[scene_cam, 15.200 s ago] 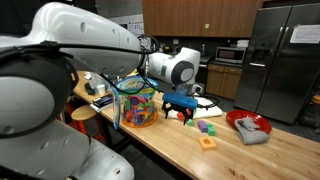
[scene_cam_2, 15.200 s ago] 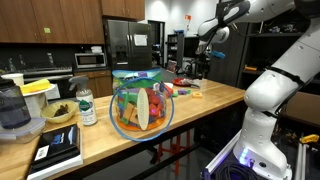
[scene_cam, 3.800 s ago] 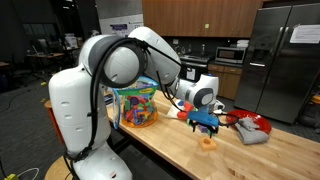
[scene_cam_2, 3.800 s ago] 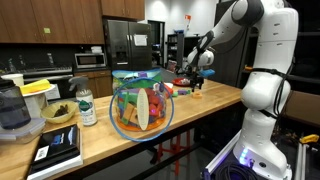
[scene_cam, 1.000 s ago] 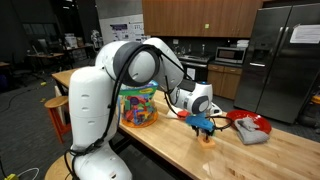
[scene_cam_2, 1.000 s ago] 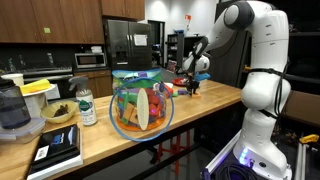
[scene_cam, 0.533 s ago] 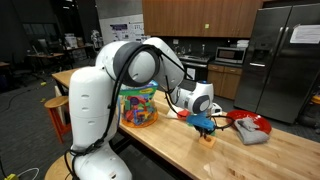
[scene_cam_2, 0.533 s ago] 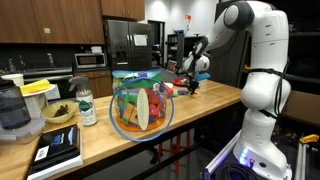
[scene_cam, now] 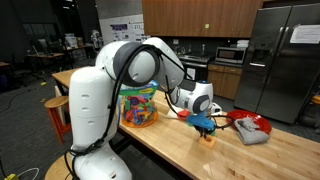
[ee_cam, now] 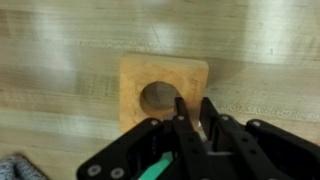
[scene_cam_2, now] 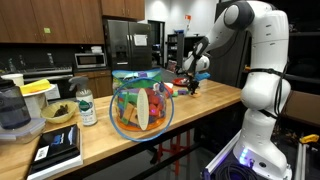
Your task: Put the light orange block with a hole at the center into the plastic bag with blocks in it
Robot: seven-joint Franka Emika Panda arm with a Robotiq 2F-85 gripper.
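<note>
The light orange block [ee_cam: 150,85] lies flat on the wooden counter, its round hole facing up. My gripper [ee_cam: 193,108] is shut on the block's wall: one finger stands inside the hole and the other outside the block's right edge. In both exterior views the gripper [scene_cam: 206,127] [scene_cam_2: 192,87] is down at the counter top, with the block [scene_cam: 208,138] just under it. The plastic bag [scene_cam: 138,106] [scene_cam_2: 140,102] stands upright further along the counter, with many-coloured blocks showing through its clear wall.
A red bowl with grey cloth [scene_cam: 249,128] sits close behind the gripper. Beyond the bag stand a bottle [scene_cam_2: 87,108], a blender [scene_cam_2: 12,106], a small bowl [scene_cam_2: 58,113] and a book [scene_cam_2: 58,148]. The counter's front edge [scene_cam: 190,160] runs close by.
Arm and block stand where they were half a second and one second ago. Any movement of the fingers is too small to see in the exterior views.
</note>
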